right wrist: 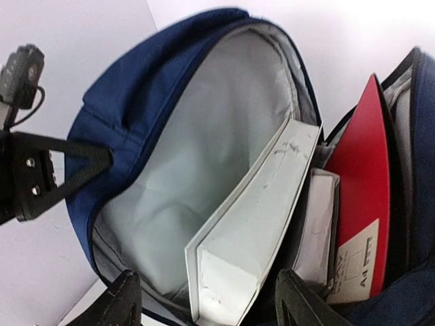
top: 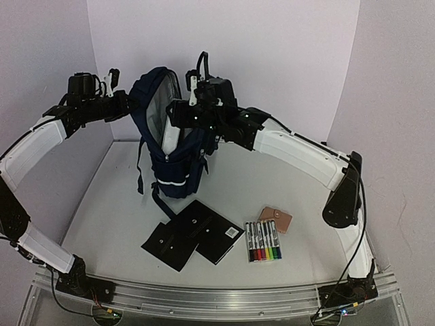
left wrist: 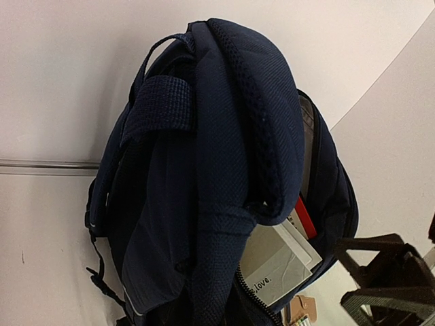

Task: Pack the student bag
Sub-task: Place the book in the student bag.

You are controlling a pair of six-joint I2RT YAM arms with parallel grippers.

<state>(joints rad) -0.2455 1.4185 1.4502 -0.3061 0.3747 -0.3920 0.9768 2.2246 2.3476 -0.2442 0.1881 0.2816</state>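
The student bag (top: 170, 149), navy with grey lining, stands upright at the back left with its main pocket wide open. My left gripper (top: 115, 83) is at its top left, shut on the bag's dark top strap (right wrist: 81, 166), and holds it up; its own fingers are hidden in the left wrist view. My right gripper (right wrist: 211, 302) hangs open over the opening, and its fingers (right wrist: 119, 302) straddle a white book (right wrist: 258, 217) without touching it. Beside that book stand another white book (right wrist: 319, 224) and a red one (right wrist: 360, 197). They also show in the bag (left wrist: 204, 170) as the white book (left wrist: 279, 261) and the red one (left wrist: 306, 217).
Two black notebooks (top: 194, 234) lie overlapped on the table in front of the bag. To their right are a pack of coloured markers (top: 263, 241) and a small tan pouch (top: 276, 219). White walls close off the back and both sides.
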